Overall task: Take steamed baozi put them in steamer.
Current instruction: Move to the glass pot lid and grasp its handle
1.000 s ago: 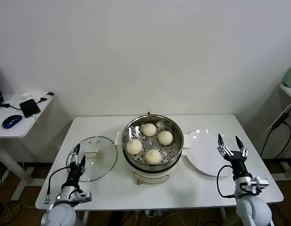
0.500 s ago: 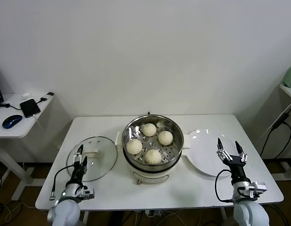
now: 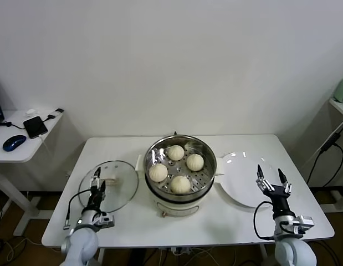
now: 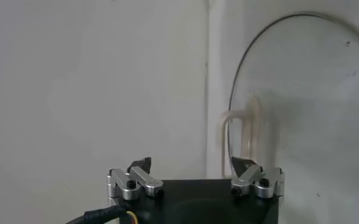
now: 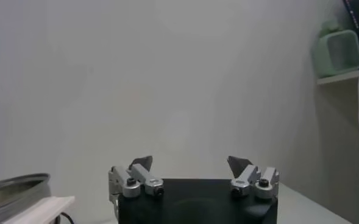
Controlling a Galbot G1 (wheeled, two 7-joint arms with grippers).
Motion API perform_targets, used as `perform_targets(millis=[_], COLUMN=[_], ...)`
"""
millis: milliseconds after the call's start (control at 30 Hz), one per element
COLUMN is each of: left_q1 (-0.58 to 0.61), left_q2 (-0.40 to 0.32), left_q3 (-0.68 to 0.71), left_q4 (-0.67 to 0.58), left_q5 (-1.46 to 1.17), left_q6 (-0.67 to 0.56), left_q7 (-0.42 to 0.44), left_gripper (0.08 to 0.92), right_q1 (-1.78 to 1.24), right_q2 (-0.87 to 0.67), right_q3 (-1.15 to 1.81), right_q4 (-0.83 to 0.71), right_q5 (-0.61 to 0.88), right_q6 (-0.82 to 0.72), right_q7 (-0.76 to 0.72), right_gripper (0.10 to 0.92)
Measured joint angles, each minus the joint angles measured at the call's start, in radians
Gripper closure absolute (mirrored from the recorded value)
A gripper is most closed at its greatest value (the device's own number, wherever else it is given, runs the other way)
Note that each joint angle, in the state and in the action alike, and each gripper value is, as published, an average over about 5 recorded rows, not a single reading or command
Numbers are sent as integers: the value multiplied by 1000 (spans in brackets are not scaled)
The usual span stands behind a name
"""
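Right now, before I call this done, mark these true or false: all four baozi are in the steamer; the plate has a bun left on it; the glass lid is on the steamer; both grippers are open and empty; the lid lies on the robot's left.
1. All four baozi sit in the steamer. True.
2. The plate has a bun left on it. False: it is bare.
3. The glass lid is on the steamer. False: it lies flat on the table beside the steamer, which is uncovered.
4. The left gripper and right gripper are open and empty. True.
5. The lid lies on the robot's left. True; the plate is on its right.
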Motion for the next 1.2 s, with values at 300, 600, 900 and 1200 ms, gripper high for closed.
perform_targets(millis=[300, 600, 900, 1200], left_q1=[-33, -71, -108, -132], left_q2=[1, -1, 2, 2], left_q3=[0, 5, 10, 19], left_q4=[43, 82, 120, 154], left_q5=[-4, -15, -32, -54], left_q6=[3, 8, 5, 7], left_q7=[-2, -15, -25, -36], left_gripper=[177, 177, 177, 177], right_q1=[3, 5, 12, 10], right_q2=[1, 4, 2, 9], right_q3=[1, 1, 5, 6], right_q4=[-13, -24, -36, -42], right_q5=[1, 1, 1, -1], right_q6=[3, 5, 7, 8], right_q7=[1, 2, 2, 2], right_gripper=[203, 203, 203, 203])
